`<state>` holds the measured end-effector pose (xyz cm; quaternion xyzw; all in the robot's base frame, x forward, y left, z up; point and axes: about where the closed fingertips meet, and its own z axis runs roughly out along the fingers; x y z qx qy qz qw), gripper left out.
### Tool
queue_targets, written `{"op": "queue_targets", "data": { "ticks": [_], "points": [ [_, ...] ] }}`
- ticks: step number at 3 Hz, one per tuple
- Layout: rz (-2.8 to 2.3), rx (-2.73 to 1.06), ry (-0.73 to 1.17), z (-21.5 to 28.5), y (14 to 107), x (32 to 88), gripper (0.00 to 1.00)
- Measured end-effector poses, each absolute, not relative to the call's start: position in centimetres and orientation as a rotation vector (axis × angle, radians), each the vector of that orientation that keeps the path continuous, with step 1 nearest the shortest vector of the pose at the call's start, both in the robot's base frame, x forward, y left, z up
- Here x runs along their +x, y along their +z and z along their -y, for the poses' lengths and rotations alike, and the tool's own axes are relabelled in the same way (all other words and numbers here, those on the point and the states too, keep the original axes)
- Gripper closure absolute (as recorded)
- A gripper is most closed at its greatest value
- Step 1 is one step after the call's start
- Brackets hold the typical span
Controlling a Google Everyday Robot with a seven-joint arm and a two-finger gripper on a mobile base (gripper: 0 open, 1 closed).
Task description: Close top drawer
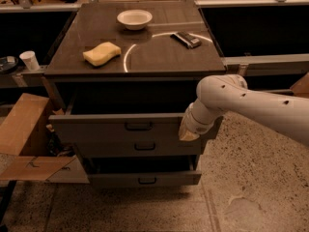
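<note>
The grey cabinet (63,100) filled the middle of the view, its dark tabletop (159,57) seen from above. The white arm (260,108) reached in from the right and bent down toward the cabinet's front.

The top drawer (96,128) stood pulled well out from under the tabletop, with a dark open cavity behind its front panel and its black loop handle (139,126) at the centre. Two lower drawers sat beneath it, and an open cardboard box (21,129) lay at the left.

The gripper (188,133) was at the right end of the top drawer's front panel, seemingly against it. Whether it was apart or together could not be told.

On the tabletop lay a yellow sponge (102,53), a white bowl (134,19) and a small black object (187,39).

The step in hand looked like the push itself. The next move probably called for a steady, straight shove into the cabinet, kept square so the off-centre contact did not skew the drawer.
</note>
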<state>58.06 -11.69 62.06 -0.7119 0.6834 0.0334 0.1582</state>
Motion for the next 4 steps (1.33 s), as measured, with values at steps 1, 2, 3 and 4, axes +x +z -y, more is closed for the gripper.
{"op": "queue_targets", "data": {
  "ticks": [1,2,3,4],
  "points": [
    [-1.955,-2.036,0.096,11.7,62.1,58.1,0.37],
    [-1.974,-1.959,0.08,12.3,62.1,57.9,0.14],
    [-1.98,-1.883,0.072,13.2,61.9,58.8,0.0],
    [-1.98,-1.883,0.072,13.2,61.9,58.7,0.0]
  ]
}}
